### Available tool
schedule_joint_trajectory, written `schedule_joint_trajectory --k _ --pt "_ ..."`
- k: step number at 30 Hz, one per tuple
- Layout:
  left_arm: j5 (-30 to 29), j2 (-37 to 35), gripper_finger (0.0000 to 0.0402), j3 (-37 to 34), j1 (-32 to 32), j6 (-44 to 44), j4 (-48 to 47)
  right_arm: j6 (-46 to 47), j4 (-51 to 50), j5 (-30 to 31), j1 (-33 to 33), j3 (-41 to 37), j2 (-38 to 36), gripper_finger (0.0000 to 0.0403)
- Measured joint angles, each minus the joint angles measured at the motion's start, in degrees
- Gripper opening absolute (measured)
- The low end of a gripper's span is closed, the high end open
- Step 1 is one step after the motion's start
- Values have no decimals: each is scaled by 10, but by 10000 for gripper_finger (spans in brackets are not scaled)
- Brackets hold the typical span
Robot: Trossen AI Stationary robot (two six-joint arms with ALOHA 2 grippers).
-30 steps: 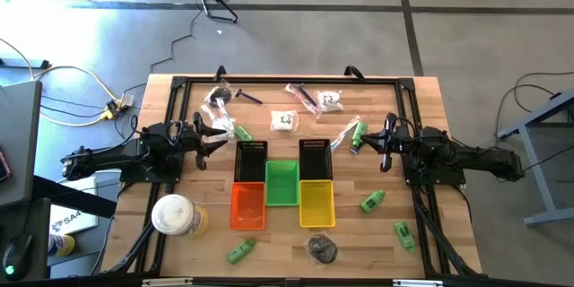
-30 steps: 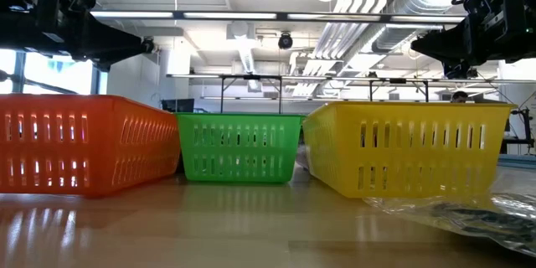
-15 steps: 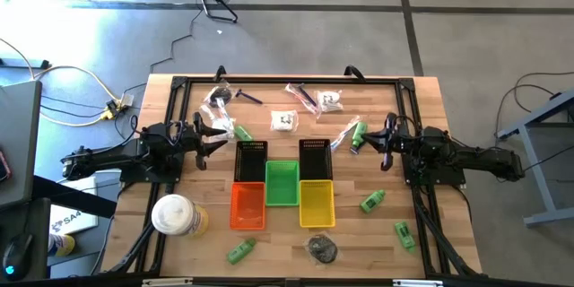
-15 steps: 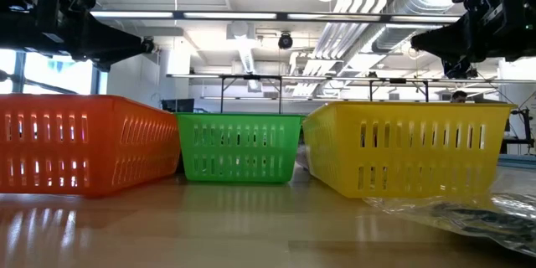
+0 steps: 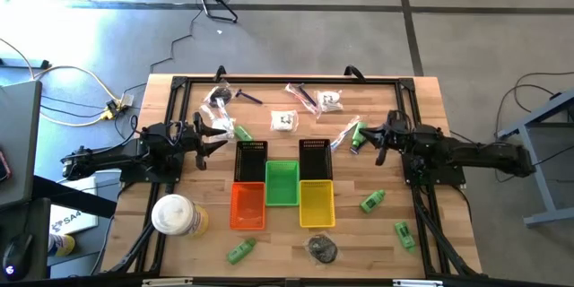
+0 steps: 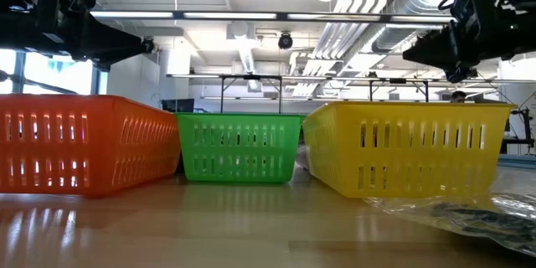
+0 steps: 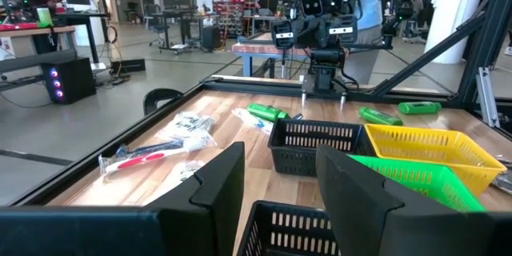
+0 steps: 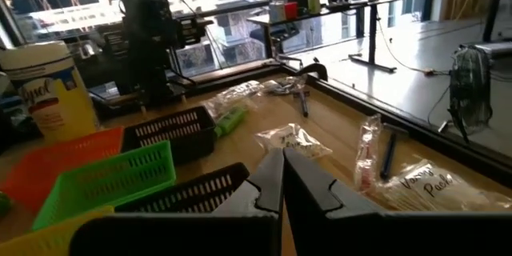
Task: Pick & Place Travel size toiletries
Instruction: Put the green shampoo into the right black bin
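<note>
Here I see slotted plastic baskets [image 5: 282, 183] in the middle of the wooden table [image 5: 179, 108], orange, green, yellow and two black. The toiletries lie scattered around them: small green tubes [image 5: 373, 200], crinkled clear packets [image 5: 284, 120] along the far side. The left gripper [image 5: 218, 135] hovers with fingers apart, holding nothing; the right gripper [image 5: 375, 141] is closed and empty, well above the table. From the low view, the baskets hide most items.

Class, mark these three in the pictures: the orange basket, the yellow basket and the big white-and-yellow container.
orange basket [image 5: 248, 206]: high view, on its floor.
yellow basket [image 6: 410, 146]: low view, on its slatted side wall.
white-and-yellow container [image 5: 173, 213]: high view, on its white lid.
</note>
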Motion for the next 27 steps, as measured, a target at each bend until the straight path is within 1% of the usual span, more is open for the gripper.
schedule_joint_trajectory --k 7,11,15,19,24,27 --pt "0 0 152 0 0 0 0 43 0 46 0 42 92 3" --pt "0 0 152 0 0 0 0 46 -1 53 0 69 144 3" --pt "0 0 152 0 0 0 0 68 -13 77 0 102 189 3" --pt "0 0 152 0 0 0 0 97 -60 95 0 140 231 3" --pt "0 0 152 0 0 0 0 161 -145 120 0 198 285 2" --pt "0 0 152 0 0 0 0 193 -198 121 0 230 317 2"
